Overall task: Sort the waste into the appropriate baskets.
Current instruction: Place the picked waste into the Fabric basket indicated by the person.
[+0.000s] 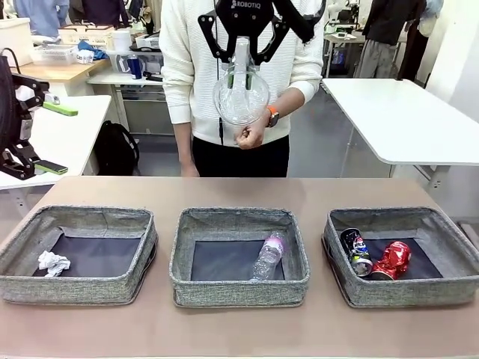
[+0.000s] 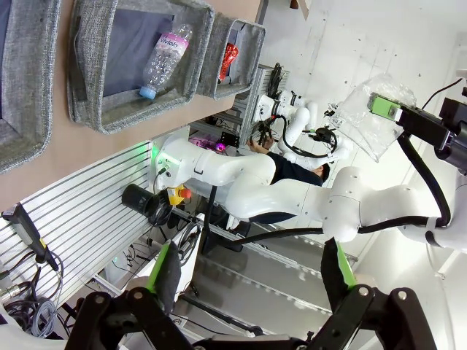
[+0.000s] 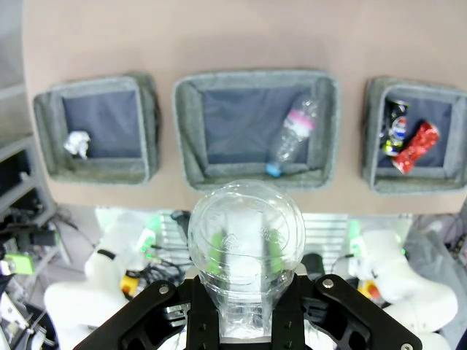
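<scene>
My right gripper (image 1: 241,54) hangs high over the table's far side, shut on a clear plastic cup (image 1: 241,96) whose wide round rim points down. In the right wrist view this cup (image 3: 244,230) stands between the fingers. Three grey baskets sit in a row. A crumpled paper ball (image 1: 52,262) lies in the left basket (image 1: 75,289). The middle basket (image 1: 239,290) holds a pink-labelled bottle (image 1: 268,256). A dark printed can (image 1: 358,251) and a crushed red can (image 1: 393,260) lie in the right basket (image 1: 408,293). My left gripper (image 1: 54,138) is open and empty at the far left.
A person stands at the far edge, one hand (image 1: 251,135) just under the held cup. White tables (image 1: 404,120) stand behind at both sides. Bare brown tabletop (image 1: 239,191) lies between the baskets and the person.
</scene>
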Controlling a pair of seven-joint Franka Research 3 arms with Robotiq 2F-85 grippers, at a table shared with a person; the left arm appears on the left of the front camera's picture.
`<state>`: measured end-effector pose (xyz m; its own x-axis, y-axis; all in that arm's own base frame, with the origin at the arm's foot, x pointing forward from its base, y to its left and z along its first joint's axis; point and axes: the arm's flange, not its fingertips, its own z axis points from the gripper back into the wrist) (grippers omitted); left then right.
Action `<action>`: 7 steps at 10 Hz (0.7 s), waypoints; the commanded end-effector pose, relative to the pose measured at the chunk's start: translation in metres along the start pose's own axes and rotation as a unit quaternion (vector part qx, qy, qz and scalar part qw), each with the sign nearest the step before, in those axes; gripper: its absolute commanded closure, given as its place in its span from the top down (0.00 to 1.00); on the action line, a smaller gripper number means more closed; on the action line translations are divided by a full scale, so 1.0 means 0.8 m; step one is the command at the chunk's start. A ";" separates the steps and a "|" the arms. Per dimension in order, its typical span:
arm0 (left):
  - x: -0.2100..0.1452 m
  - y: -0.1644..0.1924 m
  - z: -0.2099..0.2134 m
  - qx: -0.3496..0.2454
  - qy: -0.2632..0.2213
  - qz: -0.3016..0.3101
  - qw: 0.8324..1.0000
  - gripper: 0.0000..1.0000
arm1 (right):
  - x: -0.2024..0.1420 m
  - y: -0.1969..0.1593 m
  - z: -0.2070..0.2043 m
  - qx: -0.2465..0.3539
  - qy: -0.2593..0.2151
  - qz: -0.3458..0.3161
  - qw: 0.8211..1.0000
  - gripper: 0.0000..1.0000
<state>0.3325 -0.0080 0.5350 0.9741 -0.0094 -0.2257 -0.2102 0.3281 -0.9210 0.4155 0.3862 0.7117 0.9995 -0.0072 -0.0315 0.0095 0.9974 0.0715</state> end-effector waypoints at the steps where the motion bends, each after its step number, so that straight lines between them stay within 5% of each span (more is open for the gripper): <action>1: -0.003 0.001 0.002 -0.005 0.004 -0.012 1.000 1.00 | -0.001 0.000 0.001 0.002 -0.004 0.000 1.000 0.25; 7: -0.003 0.001 0.002 -0.005 0.004 -0.012 1.000 1.00 | -0.001 0.000 0.001 0.002 -0.004 0.000 1.000 0.25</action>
<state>0.3325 -0.0080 0.5350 0.9741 -0.0094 -0.2257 -0.2102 0.3281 -0.9210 0.4155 0.3862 0.7117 0.9995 -0.0072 -0.0315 0.0095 0.9974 0.0715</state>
